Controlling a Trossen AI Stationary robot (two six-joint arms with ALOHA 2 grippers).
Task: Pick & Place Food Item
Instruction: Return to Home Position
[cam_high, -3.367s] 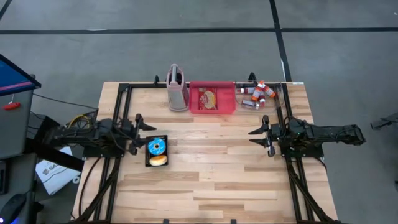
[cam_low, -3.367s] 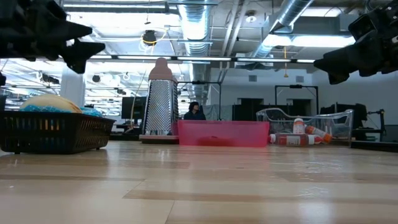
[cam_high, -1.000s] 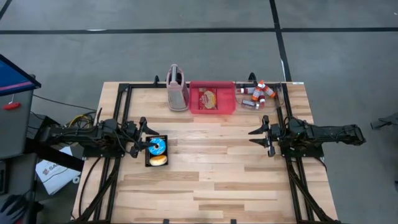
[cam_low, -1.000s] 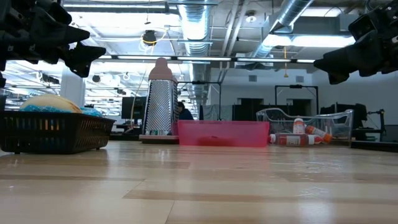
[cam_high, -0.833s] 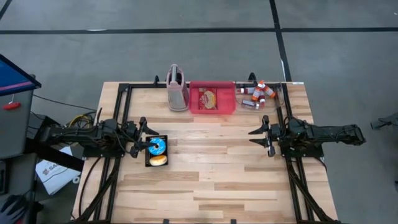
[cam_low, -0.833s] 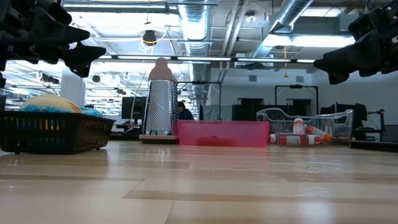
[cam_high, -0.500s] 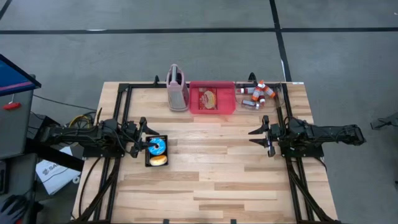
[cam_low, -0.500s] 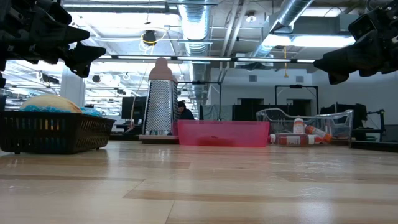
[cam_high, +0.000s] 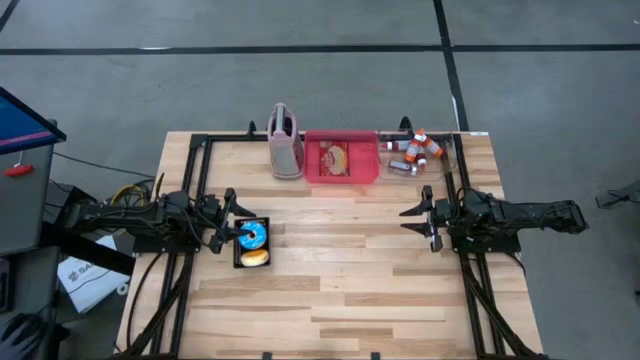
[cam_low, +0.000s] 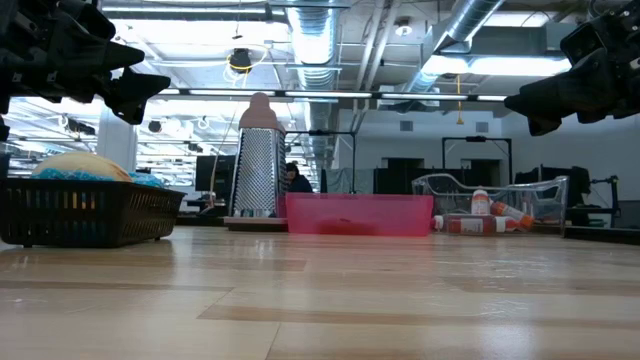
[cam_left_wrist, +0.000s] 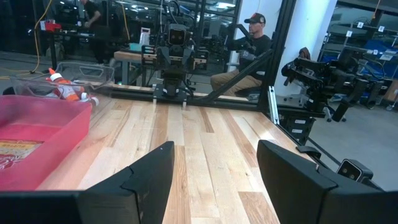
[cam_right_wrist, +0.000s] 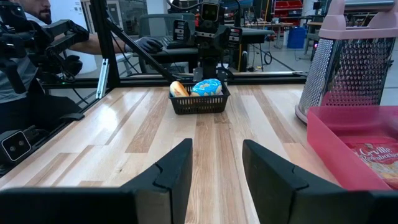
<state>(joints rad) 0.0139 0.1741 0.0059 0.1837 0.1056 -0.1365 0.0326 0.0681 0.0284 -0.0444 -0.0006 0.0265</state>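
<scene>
Bottles (cam_high: 412, 152) are all piled in the clear bin (cam_low: 545, 200) at the back right corner of the table (cam_high: 350, 290). They're lying in a jumble, white bodies with orange and red caps as far as I can make out. Right beside it sits the pink bin (cam_high: 342, 181) with a flat food packet (cam_high: 336, 158) inside, and the grater (cam_high: 284, 142) stands upright on the far side of that. So that's three things in a row along the back edge.

Left gripper (cam_high: 236, 222) hangs above the left side of the table, tips just over the edge of the black basket (cam_high: 270, 245), jaws spread wide with nothing in them. Basket's got a blue round thing (cam_high: 251, 236) and a bun (cam_high: 254, 258) in it. Right gripper (cam_high: 406, 220) is over on the right side, pointing toward the middle and well apart from the clear bin, jaws also apart and empty. From table height both sit up high off the wood.

Left wrist view also catches a person (cam_left_wrist: 249, 53) in a cap sitting out past the table, near the right arm.
</scene>
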